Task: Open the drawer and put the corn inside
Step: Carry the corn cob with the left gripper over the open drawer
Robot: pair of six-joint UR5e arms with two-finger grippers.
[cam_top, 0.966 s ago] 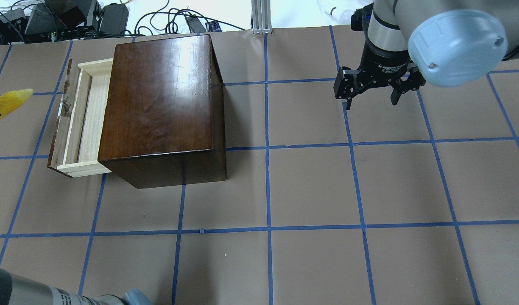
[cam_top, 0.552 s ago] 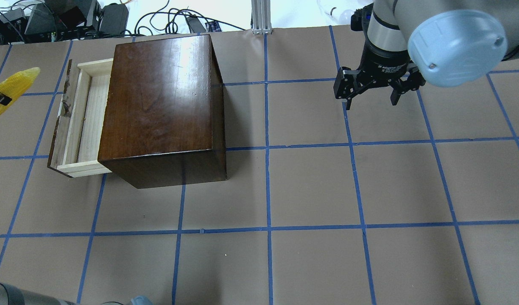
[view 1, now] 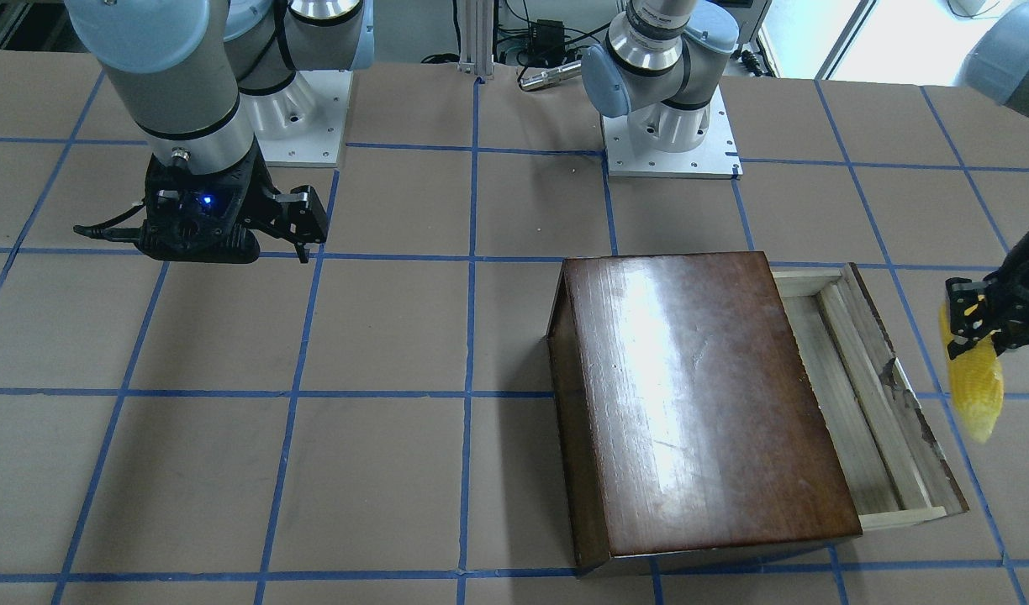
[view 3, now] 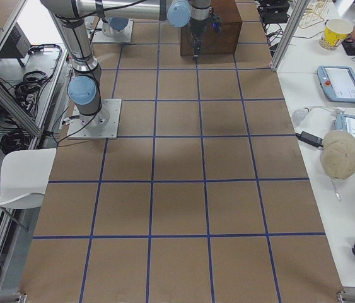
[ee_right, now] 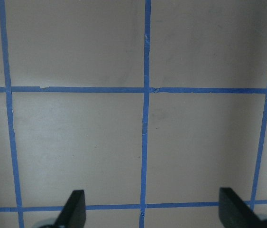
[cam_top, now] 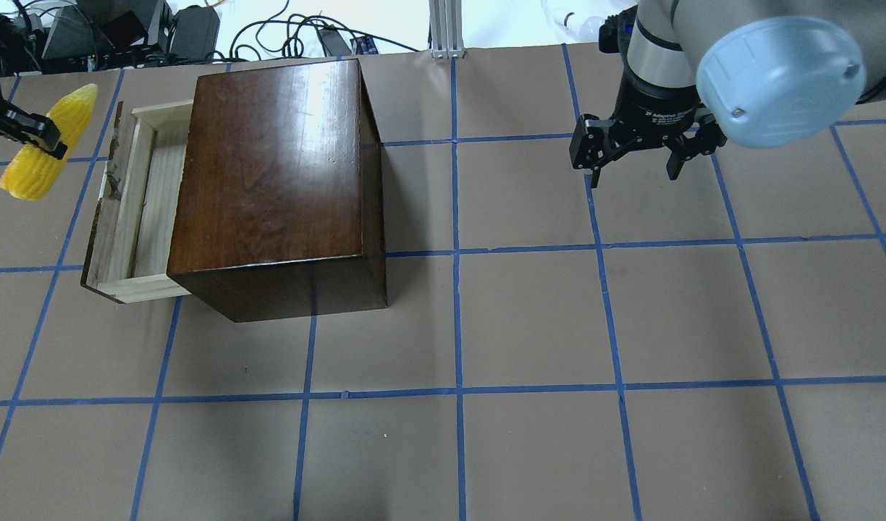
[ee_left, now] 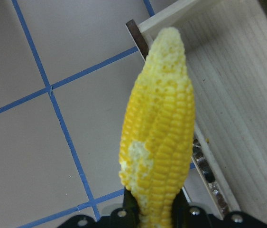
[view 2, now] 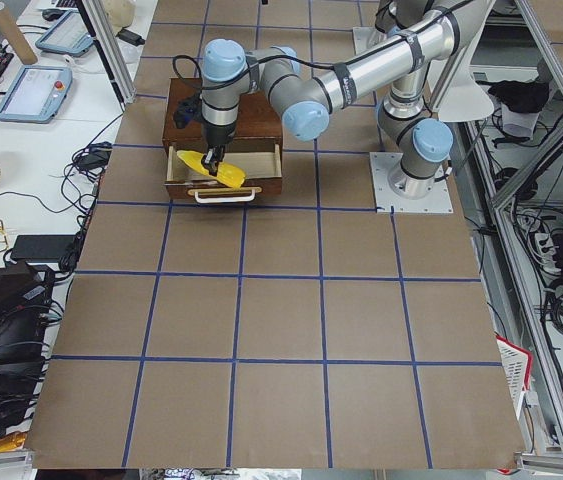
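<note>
- The corn [cam_top: 32, 172] hangs in the air at the upper left of the overhead view, just outside the drawer's front panel and not over the tray yet.
- The drawer [cam_top: 155, 195] is only partly out of the box [cam_top: 269, 166]. We judge the slot narrow, so a slanted cob could clip the panel or the box edge and roll onto the desk [cam_top: 530, 318].
- The left fingers [cam_top: 30, 129] are clamped across the cob. If they let go too early, it lands outside.
- The right fingers [ee_right: 75, 209] are spread and empty at the upper right, well apart. We see no risk there.
</note>
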